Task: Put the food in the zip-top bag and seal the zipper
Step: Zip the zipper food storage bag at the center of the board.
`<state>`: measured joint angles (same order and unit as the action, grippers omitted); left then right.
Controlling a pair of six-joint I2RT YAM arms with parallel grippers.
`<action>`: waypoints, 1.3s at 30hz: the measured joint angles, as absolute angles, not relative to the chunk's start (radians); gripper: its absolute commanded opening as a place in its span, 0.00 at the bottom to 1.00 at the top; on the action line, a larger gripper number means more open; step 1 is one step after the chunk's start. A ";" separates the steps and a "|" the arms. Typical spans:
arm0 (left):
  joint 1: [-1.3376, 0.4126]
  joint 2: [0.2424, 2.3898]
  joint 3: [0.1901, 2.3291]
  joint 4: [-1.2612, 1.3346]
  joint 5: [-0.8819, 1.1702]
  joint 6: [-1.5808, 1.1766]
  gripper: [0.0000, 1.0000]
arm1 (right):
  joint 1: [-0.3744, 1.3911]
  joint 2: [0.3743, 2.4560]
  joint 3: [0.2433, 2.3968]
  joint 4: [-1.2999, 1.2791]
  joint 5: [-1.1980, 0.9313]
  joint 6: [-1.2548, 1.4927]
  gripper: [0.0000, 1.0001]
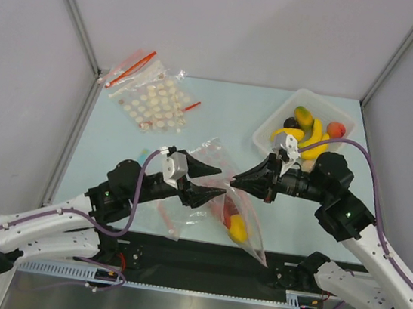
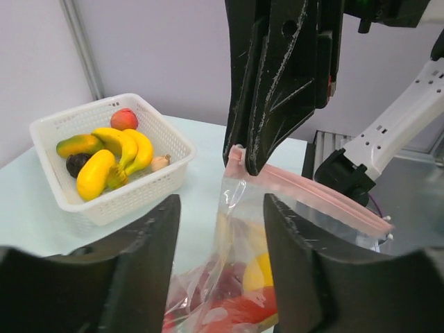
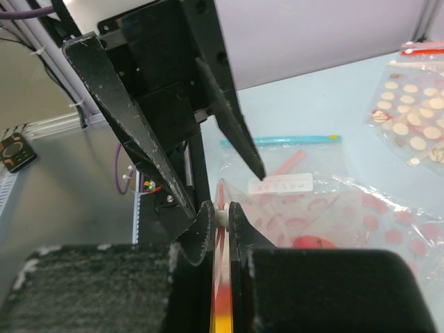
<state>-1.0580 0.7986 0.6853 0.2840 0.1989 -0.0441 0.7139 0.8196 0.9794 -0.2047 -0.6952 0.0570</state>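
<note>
The clear zip-top bag hangs from my right gripper, which is shut on one end of its pink zipper. The right wrist view shows its fingertips pinched on the strip. Inside the bag lie a yellow fruit and a red piece. My left gripper is open, one finger on each side of the bag's upper part, not touching it. More food, bananas, a mango, a peach and a dark avocado, lies in the white basket.
A clear bag with white dots and red strips lies at the back left. A flat pink-dotted clear bag with a blue strip lies on the table under the grippers. The basket stands at the back right, behind the right arm.
</note>
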 measured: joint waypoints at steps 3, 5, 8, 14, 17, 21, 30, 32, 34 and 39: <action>-1.058 0.813 0.696 0.282 0.224 -0.046 0.62 | 0.714 0.822 0.979 -0.205 -0.725 0.064 0.00; -1.058 0.824 0.699 0.281 0.242 -0.046 0.61 | 0.714 0.821 0.979 -0.204 -0.743 0.070 0.00; -1.058 0.838 0.704 0.280 0.267 -0.046 0.41 | 0.714 0.820 0.979 -0.204 -0.766 0.073 0.00; -1.058 0.859 0.717 0.272 0.318 -0.043 0.00 | 0.713 0.820 0.979 -0.205 -0.788 0.075 0.00; -1.058 0.852 0.717 0.271 0.313 -0.045 0.00 | 0.713 0.820 0.979 -0.204 -0.786 0.075 0.00; -1.059 0.825 0.715 0.257 0.250 -0.049 0.00 | 0.713 0.826 0.978 -0.195 -0.753 0.075 0.00; -1.063 0.763 0.684 0.220 -0.015 -0.056 0.00 | 0.771 0.881 0.955 -0.174 -0.598 0.071 0.00; -1.065 0.752 0.680 0.213 -0.086 -0.063 0.00 | 0.810 0.897 0.955 -0.177 -0.550 0.061 0.00; -1.067 0.728 0.672 0.202 -0.165 -0.073 0.00 | 0.850 0.907 0.955 -0.187 -0.494 0.050 0.00; -1.068 0.643 0.649 0.169 -0.410 -0.088 0.00 | 0.907 0.911 0.956 -0.231 -0.395 0.033 0.00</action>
